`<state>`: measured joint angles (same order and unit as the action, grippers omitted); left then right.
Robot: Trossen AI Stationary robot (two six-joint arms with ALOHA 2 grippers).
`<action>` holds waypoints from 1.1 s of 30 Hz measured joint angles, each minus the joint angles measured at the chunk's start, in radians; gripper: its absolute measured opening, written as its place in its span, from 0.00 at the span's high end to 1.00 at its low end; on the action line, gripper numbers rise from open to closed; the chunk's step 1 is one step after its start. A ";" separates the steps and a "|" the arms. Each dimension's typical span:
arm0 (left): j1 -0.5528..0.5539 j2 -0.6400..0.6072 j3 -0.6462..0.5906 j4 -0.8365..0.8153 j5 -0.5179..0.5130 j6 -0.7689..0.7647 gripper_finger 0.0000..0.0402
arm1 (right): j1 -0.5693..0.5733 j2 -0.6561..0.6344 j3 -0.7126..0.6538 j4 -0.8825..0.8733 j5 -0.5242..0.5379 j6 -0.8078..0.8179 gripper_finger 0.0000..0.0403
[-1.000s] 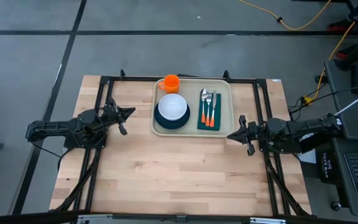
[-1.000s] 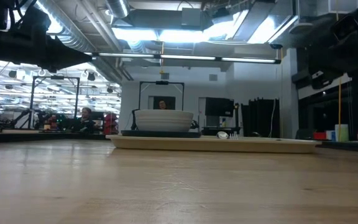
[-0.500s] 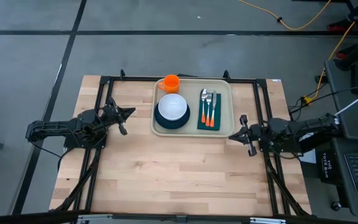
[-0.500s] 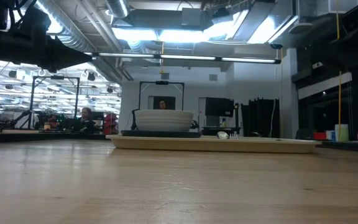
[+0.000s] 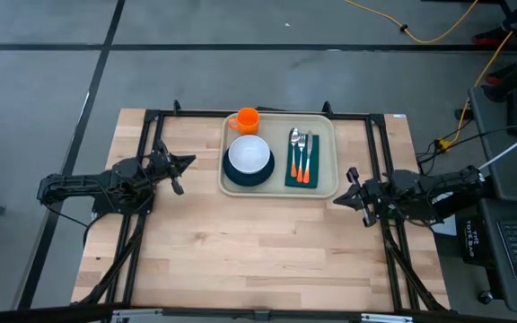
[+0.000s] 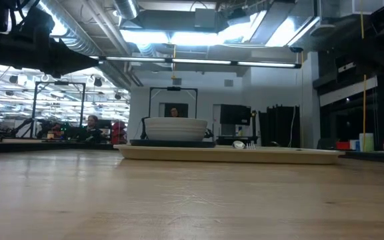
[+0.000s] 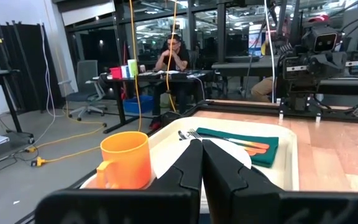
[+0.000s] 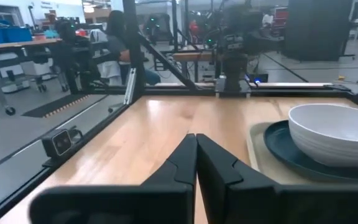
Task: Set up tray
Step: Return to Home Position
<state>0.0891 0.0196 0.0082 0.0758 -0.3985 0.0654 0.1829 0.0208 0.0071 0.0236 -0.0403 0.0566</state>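
Observation:
The beige tray (image 5: 324, 128) lies at the table's far middle. On it rests a dark teal plate (image 5: 240, 178) that carries a white bowl (image 5: 249, 152). A green napkin (image 5: 302, 177) beside the plate bears orange-handled cutlery (image 5: 301, 161). An orange cup (image 5: 246, 119) stands at the tray's far left corner. My left gripper (image 5: 189, 161) is shut and level, left of the tray and pointing at it. My right gripper (image 5: 337, 199) is shut and level, just off the tray's near right corner. Neither touches anything.
A black frame (image 5: 151, 121) runs along the table's far edge and down both sides. Bare wood (image 5: 258, 251) spreads from the tray to the near edge. People sit at desks (image 7: 174, 59) in the room beyond the table.
My right arm has drawn back slightly toward the table's right edge, and its gripper has rolled a little. It stays shut.

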 joint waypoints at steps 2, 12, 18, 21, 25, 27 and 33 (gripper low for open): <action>0.000 0.000 0.000 0.001 -0.001 0.000 0.99 | 0.000 0.003 0.000 0.002 0.002 0.002 0.96; 0.000 0.000 0.000 0.001 -0.001 0.000 0.98 | 0.000 0.004 0.000 0.003 0.002 0.002 0.96; 0.000 0.000 0.000 0.002 -0.001 0.000 0.98 | 0.000 0.004 0.000 0.003 0.002 0.002 0.96; 0.000 0.000 0.000 0.002 -0.001 0.000 0.98 | 0.000 0.004 0.000 0.003 0.002 0.002 0.96; 0.000 0.000 0.000 0.002 -0.001 0.000 0.98 | 0.000 0.004 0.000 0.003 0.002 0.002 0.96; 0.000 0.000 0.000 0.002 -0.001 0.000 0.99 | 0.000 0.004 0.000 0.003 0.002 0.002 0.96; 0.000 0.000 0.000 0.002 -0.001 0.000 0.98 | 0.000 0.004 0.000 0.003 0.002 0.003 0.96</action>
<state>0.0891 0.0194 0.0083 0.0780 -0.3996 0.0654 0.1829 0.0246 0.0071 0.0269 -0.0380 0.0593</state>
